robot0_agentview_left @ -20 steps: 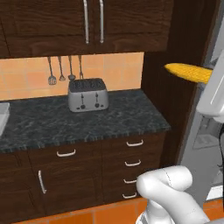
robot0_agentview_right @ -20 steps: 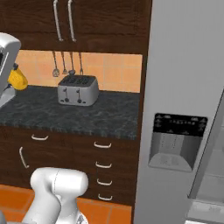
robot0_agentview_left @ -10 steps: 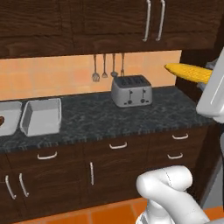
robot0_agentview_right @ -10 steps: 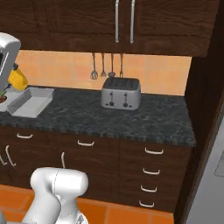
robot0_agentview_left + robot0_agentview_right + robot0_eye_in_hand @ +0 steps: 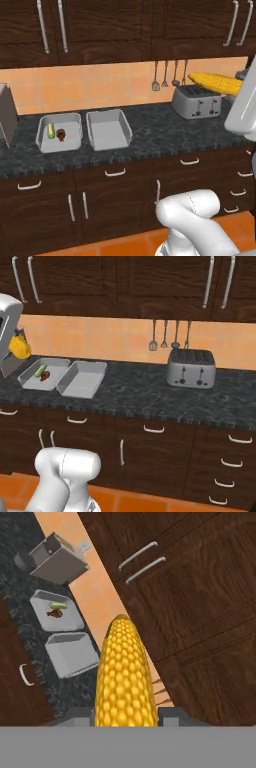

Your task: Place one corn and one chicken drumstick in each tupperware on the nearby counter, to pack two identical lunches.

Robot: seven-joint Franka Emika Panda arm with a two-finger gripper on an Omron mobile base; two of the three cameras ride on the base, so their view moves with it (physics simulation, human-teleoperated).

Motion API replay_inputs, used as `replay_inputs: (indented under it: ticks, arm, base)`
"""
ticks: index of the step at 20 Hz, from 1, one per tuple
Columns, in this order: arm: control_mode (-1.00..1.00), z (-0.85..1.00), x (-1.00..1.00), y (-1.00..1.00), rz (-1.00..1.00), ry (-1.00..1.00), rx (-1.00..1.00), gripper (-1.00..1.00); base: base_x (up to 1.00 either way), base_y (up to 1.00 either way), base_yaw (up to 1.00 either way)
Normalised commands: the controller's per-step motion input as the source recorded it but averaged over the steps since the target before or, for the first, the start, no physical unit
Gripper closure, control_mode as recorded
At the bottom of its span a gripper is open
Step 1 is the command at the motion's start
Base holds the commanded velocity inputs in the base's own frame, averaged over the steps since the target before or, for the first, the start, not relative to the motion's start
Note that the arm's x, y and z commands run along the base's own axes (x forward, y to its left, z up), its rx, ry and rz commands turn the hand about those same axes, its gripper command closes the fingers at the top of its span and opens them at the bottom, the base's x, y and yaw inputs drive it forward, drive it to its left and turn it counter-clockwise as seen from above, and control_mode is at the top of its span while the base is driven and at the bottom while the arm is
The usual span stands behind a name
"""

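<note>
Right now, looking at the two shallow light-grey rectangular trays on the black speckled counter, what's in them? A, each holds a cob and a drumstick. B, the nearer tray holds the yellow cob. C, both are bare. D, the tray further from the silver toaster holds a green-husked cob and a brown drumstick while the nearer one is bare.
D: the farther light-grey tray holds the green-husked cob and brown drumstick; the nearer tray is bare, and the yellow cob is up in the gripper.

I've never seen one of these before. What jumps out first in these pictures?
A big yellow corn cob held high in the robot's hand, up near the dark wall cabinets. Below on the speckled counter sit two grey trays side by side: the left tray holds a green-husked cob and a brown drumstick, the right tray holds nothing.
</note>
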Motion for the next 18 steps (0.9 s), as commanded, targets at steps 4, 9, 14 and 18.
replay_inputs:
  ticks: [4, 9, 14, 18]
  arm:
    - [1.00, 0.00, 0.00, 0.00, 0.00, 0.00, 0.00, 1.00]
    - [1.00, 0.00, 0.00, 0.00, 0.00, 0.00, 0.00, 1.00]
    - [1.00, 0.00, 0.00, 0.00, 0.00, 0.00, 0.00, 1.00]
    - [1.00, 0.00, 0.00, 0.00, 0.00, 0.00, 0.00, 1.00]
  base:
    - [0.42, 0.40, 0.00]
    - [0.39, 0.00, 0.00]
    - [0.54, 0.65, -0.02]
    - [0.49, 0.59, -0.11]
